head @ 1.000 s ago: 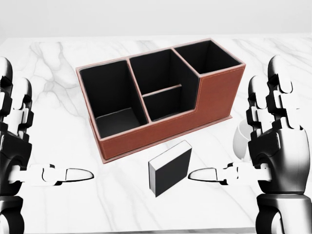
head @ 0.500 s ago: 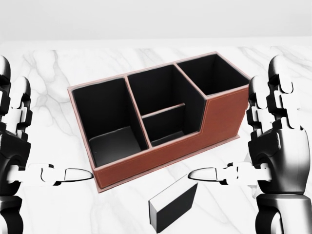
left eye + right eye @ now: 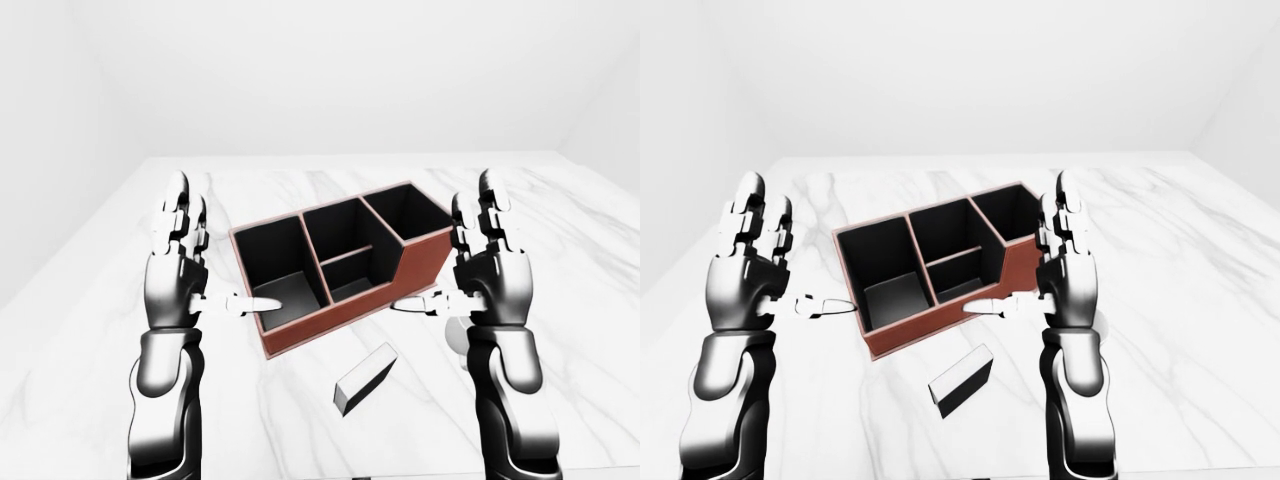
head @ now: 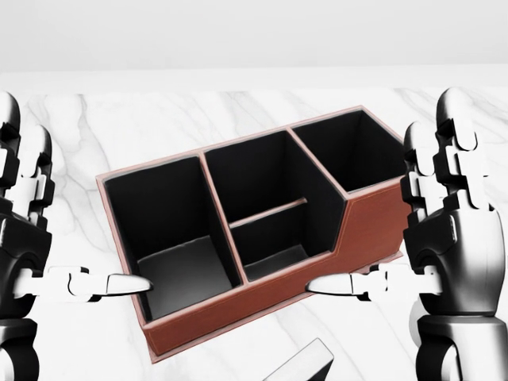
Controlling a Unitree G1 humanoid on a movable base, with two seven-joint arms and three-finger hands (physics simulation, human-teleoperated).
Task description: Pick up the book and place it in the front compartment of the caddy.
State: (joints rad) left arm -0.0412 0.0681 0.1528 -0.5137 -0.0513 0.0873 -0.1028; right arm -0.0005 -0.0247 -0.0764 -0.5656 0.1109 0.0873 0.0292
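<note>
Surface: white marble table (image 3: 560,240), pale walls behind.
Change: whole head view shifted since a second ago; the camera moved in, the things did not. Caddy (image 4: 262,238) now looms larger, book (image 3: 365,379) nearly lost at the bottom edge.
Meaning: approach judged under way; book not yet picked up.
Book: upright on the table, just below the caddy's low wall.
Left hand (image 3: 178,265): raised, fingers spread, nothing held.
Right hand (image 3: 490,265): likewise upright, spread, empty.

No writing, labels, brands or numbers can be read anywhere. The book (image 3: 364,379) shows plain covers. The caddy (image 4: 254,238) bears plain brown walls.
</note>
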